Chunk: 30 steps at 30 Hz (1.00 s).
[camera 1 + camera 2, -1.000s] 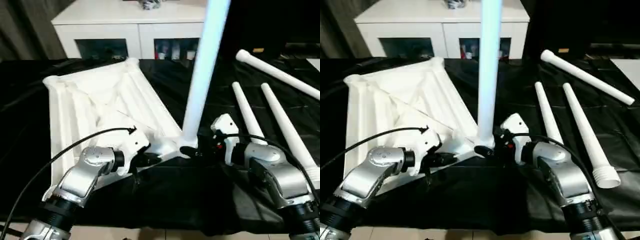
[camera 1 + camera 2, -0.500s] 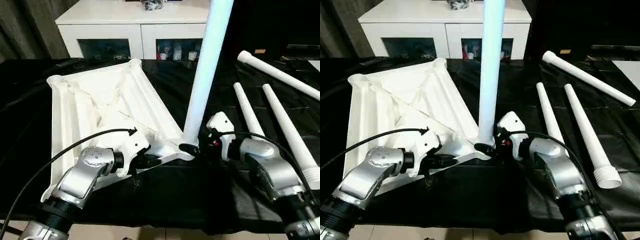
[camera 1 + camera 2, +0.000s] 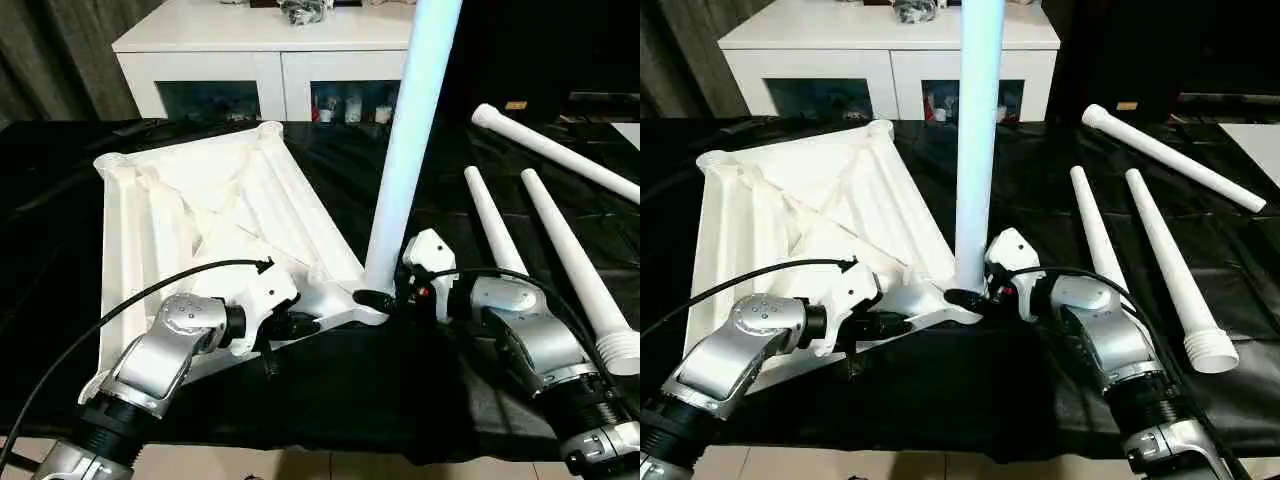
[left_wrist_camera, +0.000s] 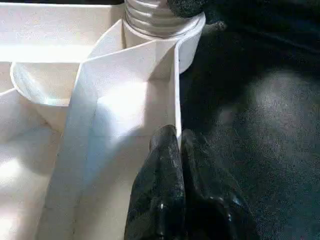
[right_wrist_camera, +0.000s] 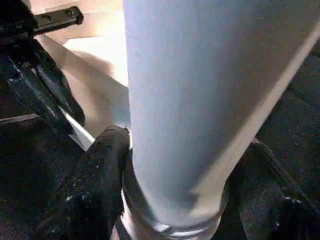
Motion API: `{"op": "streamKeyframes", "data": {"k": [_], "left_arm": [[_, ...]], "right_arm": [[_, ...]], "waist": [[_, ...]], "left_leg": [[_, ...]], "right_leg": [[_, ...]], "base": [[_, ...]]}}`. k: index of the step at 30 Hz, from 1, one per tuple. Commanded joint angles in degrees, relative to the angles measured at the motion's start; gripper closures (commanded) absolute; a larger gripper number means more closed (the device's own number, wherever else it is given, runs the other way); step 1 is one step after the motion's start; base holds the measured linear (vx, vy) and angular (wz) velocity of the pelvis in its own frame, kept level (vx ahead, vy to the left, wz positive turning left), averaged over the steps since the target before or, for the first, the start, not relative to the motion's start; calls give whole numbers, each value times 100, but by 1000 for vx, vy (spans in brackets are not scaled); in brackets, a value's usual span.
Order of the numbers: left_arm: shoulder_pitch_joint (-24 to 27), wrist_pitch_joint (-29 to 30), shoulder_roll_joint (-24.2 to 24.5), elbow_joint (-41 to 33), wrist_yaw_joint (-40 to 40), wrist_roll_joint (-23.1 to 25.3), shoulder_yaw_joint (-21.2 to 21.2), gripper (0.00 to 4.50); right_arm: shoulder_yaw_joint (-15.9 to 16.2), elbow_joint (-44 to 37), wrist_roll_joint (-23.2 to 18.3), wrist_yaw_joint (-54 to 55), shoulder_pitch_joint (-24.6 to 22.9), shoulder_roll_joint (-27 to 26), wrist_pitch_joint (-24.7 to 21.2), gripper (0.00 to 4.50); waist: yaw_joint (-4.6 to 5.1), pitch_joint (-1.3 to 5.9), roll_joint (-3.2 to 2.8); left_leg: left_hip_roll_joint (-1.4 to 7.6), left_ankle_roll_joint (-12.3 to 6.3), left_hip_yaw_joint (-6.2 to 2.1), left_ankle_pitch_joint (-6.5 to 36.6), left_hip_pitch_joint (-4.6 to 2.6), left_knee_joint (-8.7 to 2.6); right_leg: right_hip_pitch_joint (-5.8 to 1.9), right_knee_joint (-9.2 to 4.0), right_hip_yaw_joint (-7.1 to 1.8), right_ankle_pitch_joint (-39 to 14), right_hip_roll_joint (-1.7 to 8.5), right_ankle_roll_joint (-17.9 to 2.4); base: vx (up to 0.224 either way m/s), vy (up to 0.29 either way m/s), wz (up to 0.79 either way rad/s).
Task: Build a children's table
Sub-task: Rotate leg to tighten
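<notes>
**Right fingers drawn in around the base of the standing leg**

Nearest the robot, the left gripper [image 4: 177, 145] is seen pinched tight on the thin rim wall of the upturned table top [image 3: 200, 215], just beside the near corner socket [image 4: 187, 42], so the top is held steady on the black cloth [image 3: 380, 400].

At that socket the right gripper [image 5: 175, 200] has been brought closer over the last second. Its fingers [image 5: 100, 175], wide apart before, now bracket the foot of the upright leg [image 3: 410, 150] with one on each side. Whether they already press the tube or stand just clear of it cannot be told. The leg stands in the socket as before, leaning only slightly. A fresh hold for another turn is judged to be in preparation (the leg's white threaded collar is visible above the socket, so it is probably not fully screwed home).

The leg's top is cut off by the frame edge, and the thread's depth in the socket is hidden.

Farther back, three loose legs [image 3: 570, 260] lie on the cloth to the robot's right, still to be fitted. Behind everything stands a white cabinet [image 3: 270, 60].
</notes>
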State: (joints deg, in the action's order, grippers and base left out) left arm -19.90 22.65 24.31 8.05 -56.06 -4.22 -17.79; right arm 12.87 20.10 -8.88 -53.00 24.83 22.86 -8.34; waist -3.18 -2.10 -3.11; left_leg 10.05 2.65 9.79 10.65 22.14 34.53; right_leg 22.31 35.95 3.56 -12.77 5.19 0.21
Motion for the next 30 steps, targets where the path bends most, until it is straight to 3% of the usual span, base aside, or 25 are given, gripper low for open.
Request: {"op": "streamKeyframes", "data": {"k": [1,5,8,12,14,15,18,20,23,25,30], "left_arm": [[-42,-87,-20,-159,-121,-42,-15,450],[-148,-14,-250,88,242,65,4,450],[-374,154,-607,514,964,285,43,450],[-685,505,-1108,1007,1910,429,256,450],[-952,682,-1523,1443,2606,563,368,450],[-1033,672,-1651,1590,2772,619,354,450],[-1143,576,-1875,1834,2939,755,224,450],[-1166,554,-1904,1858,2961,765,209,450],[-1224,506,-1892,1911,2981,777,184,450],[-1226,441,-1819,1909,2906,782,192,450],[-1071,234,-1487,1689,2401,725,177,450]], "right_arm": [[-35,180,102,198,-42,-62,-166,191],[-317,313,-36,835,-113,-466,-531,195],[-506,379,-20,1684,-178,-909,-791,196],[-696,476,116,2784,-193,-1440,-1069,197],[-890,782,449,4098,-104,-1953,-1198,198],[-1016,933,487,4580,-39,-2173,-1213,204],[-1172,1342,434,5215,228,-2621,-1095,209],[-1095,1426,494,5218,309,-2662,-989,209],[-1064,1486,472,4962,443,-2788,-707,209],[-1037,1406,527,4838,463,-2783,-503,156],[-974,1104,440,4356,485,-2541,-365,115]], "waist": [[4,339,69],[39,325,69],[66,307,62],[97,264,47],[122,242,47],[132,234,27],[168,222,20],[183,228,-23],[205,250,-10],[199,261,-4],[235,298,32]], "left_leg": [[270,-540,-65,703,-89,-366],[264,-456,-68,792,-86,-390],[261,-253,-73,1130,-116,-425],[246,80,-77,1719,-181,-477],[238,155,-102,1862,-145,-505],[219,246,-101,2022,-193,-507],[218,325,-154,2416,-232,-546],[225,337,-173,2552,-237,-569],[236,298,-179,2494,-202,-600],[235,252,-162,2376,-180,-597],[228,106,-155,1976,-92,-583]], "right_leg": [[-284,-363,-234,102,285,-1621],[-280,-385,-237,-29,284,-1603],[-259,-431,-235,-492,283,-1499],[-194,-537,-252,-1375,289,-1243],[-219,-560,-249,-1698,307,-1092],[-157,-611,-252,-2036,309,-990],[-139,-688,-239,-2534,325,-746],[-143,-704,-221,-2497,317,-660],[-176,-682,-224,-2037,309,-701],[-190,-661,-235,-1747,312,-792],[-256,-617,-226,-1428,319,-884]], "base": [[0,0,0],[0,0,0],[0,0,0],[0,0,0],[0,0,0],[0,0,0],[0,0,0],[0,0,0],[0,0,0],[0,0,0],[0,0,0]]}}
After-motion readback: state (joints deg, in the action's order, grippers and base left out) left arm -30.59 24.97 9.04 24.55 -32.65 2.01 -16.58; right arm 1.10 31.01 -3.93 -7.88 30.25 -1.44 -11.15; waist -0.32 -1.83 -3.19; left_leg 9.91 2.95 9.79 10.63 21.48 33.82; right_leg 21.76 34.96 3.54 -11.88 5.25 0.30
